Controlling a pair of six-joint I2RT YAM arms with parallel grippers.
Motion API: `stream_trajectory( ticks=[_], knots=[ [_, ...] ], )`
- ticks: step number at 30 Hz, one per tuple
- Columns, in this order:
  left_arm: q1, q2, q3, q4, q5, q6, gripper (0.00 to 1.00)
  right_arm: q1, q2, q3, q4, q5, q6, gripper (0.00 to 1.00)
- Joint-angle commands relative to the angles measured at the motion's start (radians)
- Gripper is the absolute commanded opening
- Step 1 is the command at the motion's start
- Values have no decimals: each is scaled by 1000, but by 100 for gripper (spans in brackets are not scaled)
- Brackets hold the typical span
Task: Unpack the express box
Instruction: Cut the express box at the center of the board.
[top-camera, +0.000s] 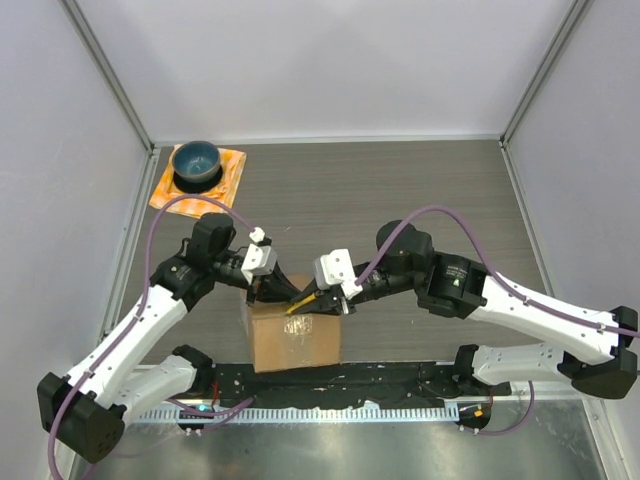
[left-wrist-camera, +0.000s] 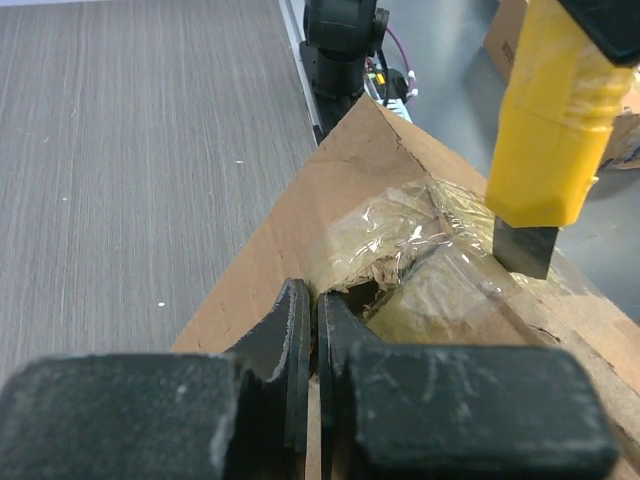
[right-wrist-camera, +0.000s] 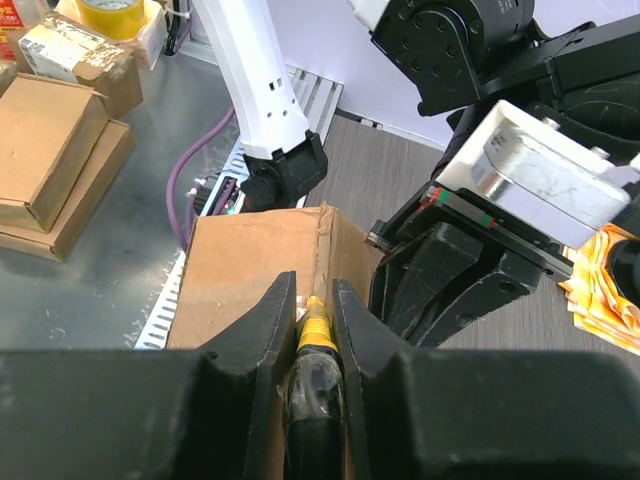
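Grey wood-grain table (top-camera: 400, 200) under us, and the express box (top-camera: 295, 340) sits at its near edge, between the two arm bases, with both grippers down on its top. Far back on the left we see an orange cloth (top-camera: 232, 175) carrying a blue bowl (top-camera: 196, 160). Our left gripper (left-wrist-camera: 312, 300) is pinched together at the torn seam of the box top; whether it nips any cardboard we cannot tell. Our right gripper (right-wrist-camera: 313, 290) is clamped on a yellow knife (left-wrist-camera: 555, 130), its dark blade touching the crinkled clear tape (left-wrist-camera: 400, 230).
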Motion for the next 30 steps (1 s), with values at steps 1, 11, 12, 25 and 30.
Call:
stream_trajectory(
  ticks=[1,11,12,25,30],
  knots=[
    [26,16,-26,101,56,-134,0,21,89,-50,-276,209,-38,1],
    [80,39,-63,250,108,-292,0,61,60,-81,-295,266,-15,1],
    [80,40,-64,278,116,-301,0,63,69,-79,-293,267,-16,1],
    [80,24,-61,347,271,-406,0,75,29,-72,-367,327,-31,1],
    [80,16,-81,390,237,-413,0,75,-32,-81,-331,323,13,1]
  ],
)
